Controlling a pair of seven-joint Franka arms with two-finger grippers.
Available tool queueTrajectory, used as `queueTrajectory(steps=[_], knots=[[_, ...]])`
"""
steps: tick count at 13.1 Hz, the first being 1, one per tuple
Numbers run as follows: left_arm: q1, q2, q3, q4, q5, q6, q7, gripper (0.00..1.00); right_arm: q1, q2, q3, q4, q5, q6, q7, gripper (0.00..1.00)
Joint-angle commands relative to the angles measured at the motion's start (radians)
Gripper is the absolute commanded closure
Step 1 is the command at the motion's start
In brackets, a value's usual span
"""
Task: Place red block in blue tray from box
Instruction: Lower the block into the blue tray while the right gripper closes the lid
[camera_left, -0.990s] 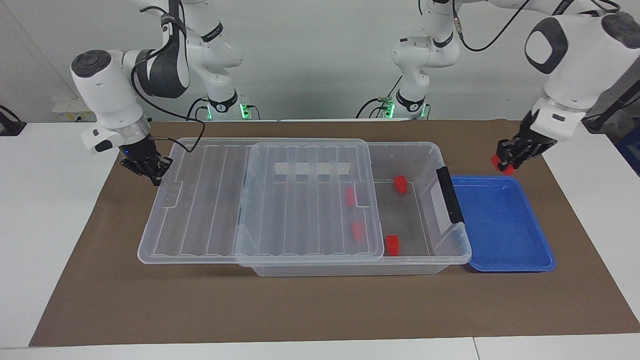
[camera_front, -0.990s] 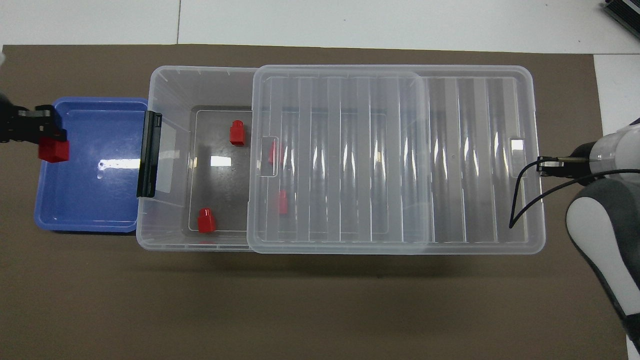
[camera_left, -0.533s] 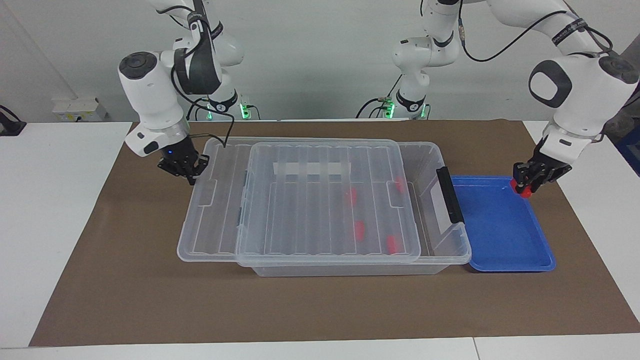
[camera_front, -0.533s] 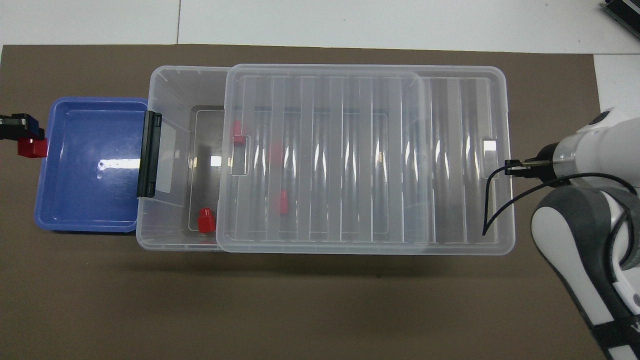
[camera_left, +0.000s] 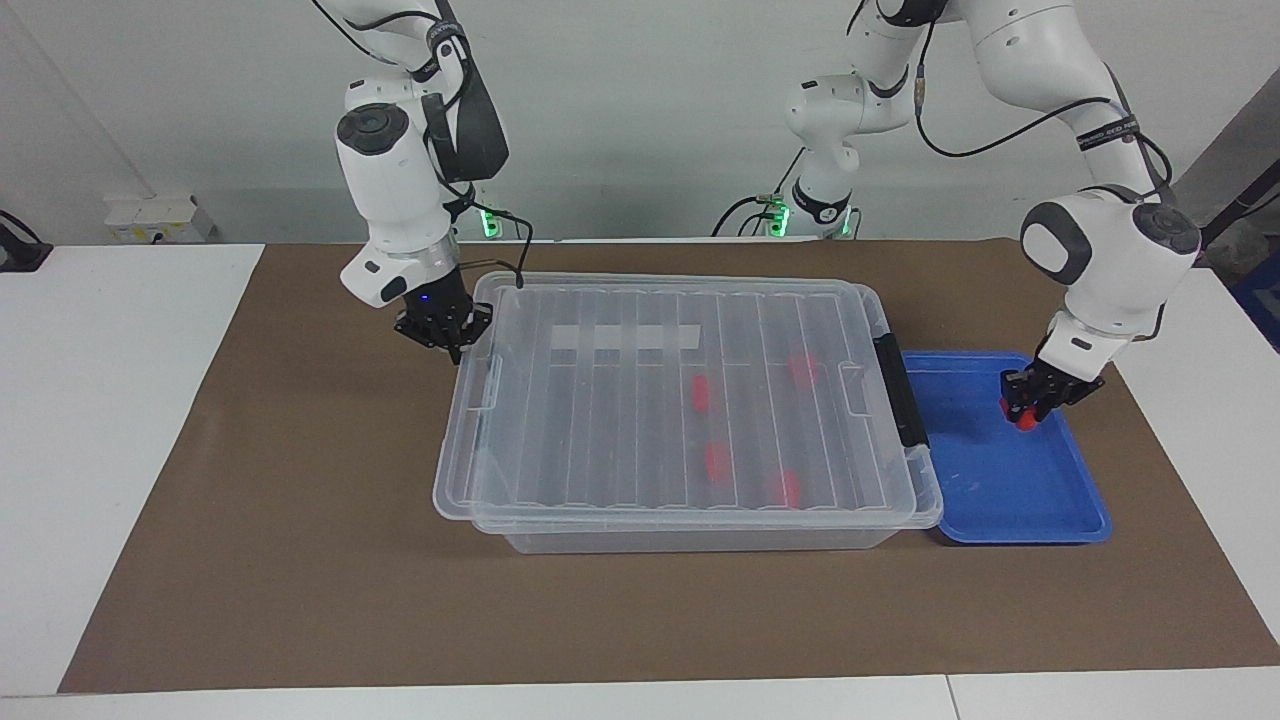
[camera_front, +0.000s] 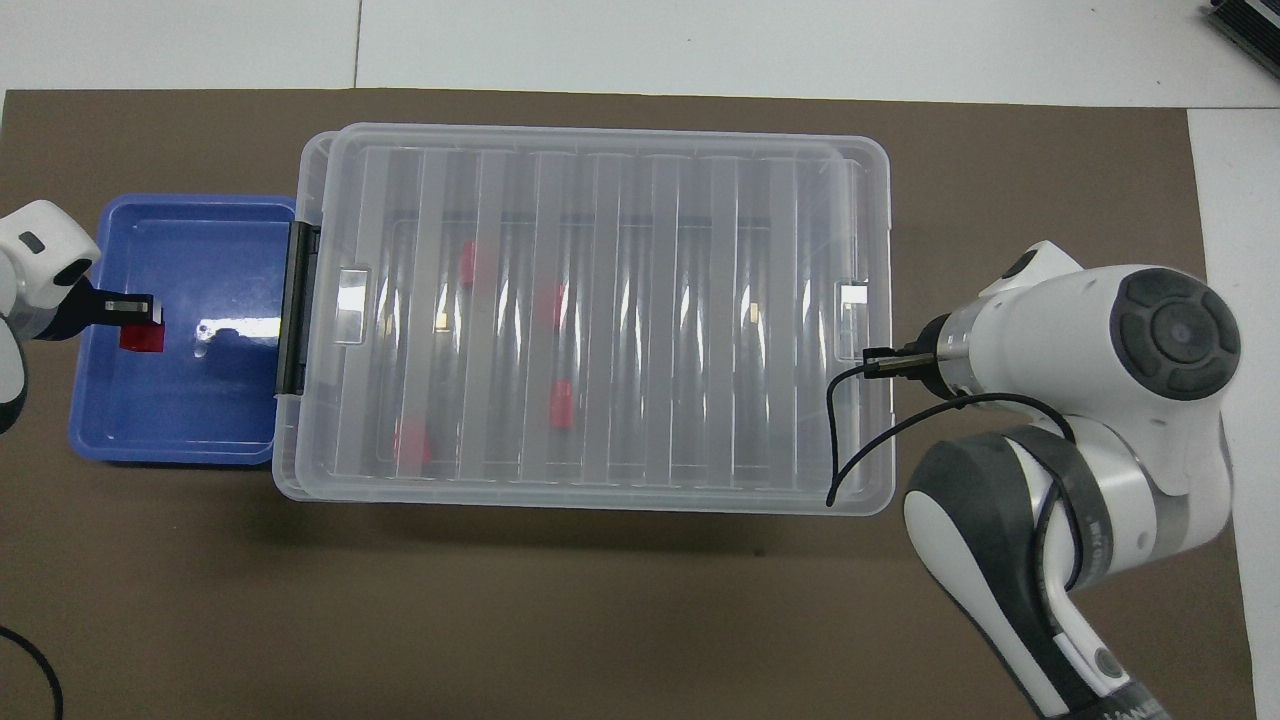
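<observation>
hard red plastic, the red block (camera_left: 1021, 415) looks light, stiff and smooth, best pinched across its flat sides. the left end effector (camera_left: 1030, 405) pinches it low over the blue tray (camera_left: 1010, 525); the right end effector (camera_left: 447, 340) sits at the box (camera_left: 700, 540) lid's end, fingers unreadable.

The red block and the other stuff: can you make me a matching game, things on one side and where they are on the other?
Things:
1. red block
2. lid
3. blue tray
4. right hand

Places:
A. beside the box, at the left arm's end of the table
B. at the lid's edge, at the right arm's end
C. in the left hand, low over the tray
D. lying on top of the box

Pairs: 1-C, 2-D, 3-A, 4-B
</observation>
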Motion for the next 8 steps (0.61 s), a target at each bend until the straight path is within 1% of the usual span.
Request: queueTrajectory(steps=[1, 4, 6, 8], knots=[[0.000, 0.013, -0.007, -0.037, 0.010, 0.072, 0.006, 0.95, 0.011, 0.005, 0.001, -0.013, 0.021, 0.041, 0.016, 1.00], [-0.016, 0.042, -0.009, -0.044, 0.008, 0.110, -0.010, 0.92, 0.017, 0.005, 0.001, -0.010, 0.021, 0.039, 0.013, 1.00], [-0.014, 0.044, -0.008, -0.050, 0.008, 0.112, -0.010, 0.83, 0.018, 0.005, 0.001, -0.007, 0.021, 0.039, 0.013, 1.00], [-0.016, 0.052, -0.009, -0.053, 0.004, 0.125, -0.011, 0.83, 0.018, 0.005, 0.002, -0.007, 0.021, 0.041, 0.014, 1.00]])
